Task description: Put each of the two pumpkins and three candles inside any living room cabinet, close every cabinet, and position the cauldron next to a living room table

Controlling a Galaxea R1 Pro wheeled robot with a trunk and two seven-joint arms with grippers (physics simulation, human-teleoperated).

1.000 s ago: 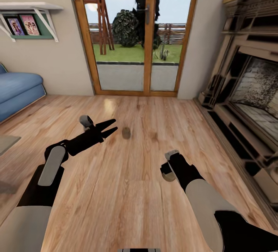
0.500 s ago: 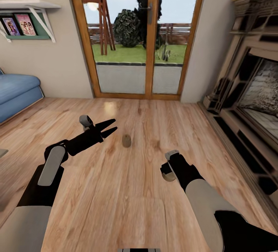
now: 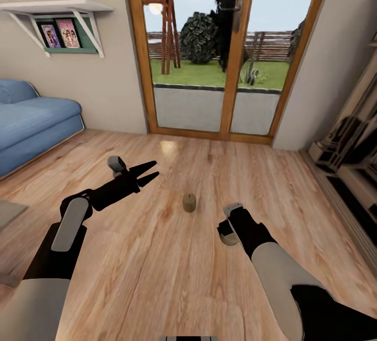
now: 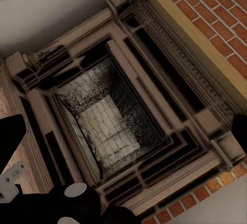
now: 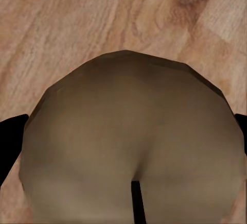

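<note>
Swinging left, my head camera has slid the fireplace (image 3: 356, 142) toward the edge and brought more of the blue sofa (image 3: 31, 126) into view — the room itself has not moved. My right gripper (image 3: 228, 234) pinches a candle (image 3: 228, 237), carried low for the cabinet; its wick shows in the right wrist view, so it seems upright. A second candle (image 3: 189, 202) stands on the wood floor (image 3: 173, 278) ahead, between my arms. My left gripper (image 3: 148, 171) is spread and empty, ready for it.
</note>
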